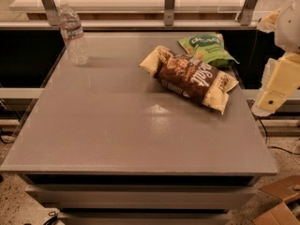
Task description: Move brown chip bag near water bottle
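Note:
The brown chip bag (pixel 191 77) lies flat on the grey table (pixel 117 125), right of centre towards the back, with cream-yellow ends and white lettering. The water bottle (pixel 72 34) stands upright at the table's back left corner, clear and ribbed with a pale label band. My gripper (pixel 276 86) hangs off the table's right edge, to the right of the chip bag and apart from it, holding nothing that I can see. A wide stretch of tabletop lies between the bag and the bottle.
A smaller green snack bag (pixel 208 48) lies just behind the brown bag, touching or overlapping it. A metal railing (pixel 168 6) runs along the back. Cardboard boxes (pixel 281 203) sit on the floor at lower right.

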`<move>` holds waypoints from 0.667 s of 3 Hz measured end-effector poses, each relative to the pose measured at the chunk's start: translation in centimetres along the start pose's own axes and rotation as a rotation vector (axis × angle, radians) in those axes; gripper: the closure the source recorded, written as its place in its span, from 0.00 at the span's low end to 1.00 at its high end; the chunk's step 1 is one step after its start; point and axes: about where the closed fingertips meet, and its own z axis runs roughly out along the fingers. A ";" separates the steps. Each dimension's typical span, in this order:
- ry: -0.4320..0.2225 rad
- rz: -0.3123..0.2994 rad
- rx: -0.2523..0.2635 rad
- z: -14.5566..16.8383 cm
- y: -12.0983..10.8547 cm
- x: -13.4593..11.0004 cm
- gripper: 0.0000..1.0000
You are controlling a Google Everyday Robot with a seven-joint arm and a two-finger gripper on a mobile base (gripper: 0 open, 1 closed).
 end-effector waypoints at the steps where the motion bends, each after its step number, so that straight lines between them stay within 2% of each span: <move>1: -0.010 -0.011 -0.024 1.7 -0.8 -0.9 0.00; 2: -0.034 -0.034 -0.048 3.7 -1.4 -2.0 0.00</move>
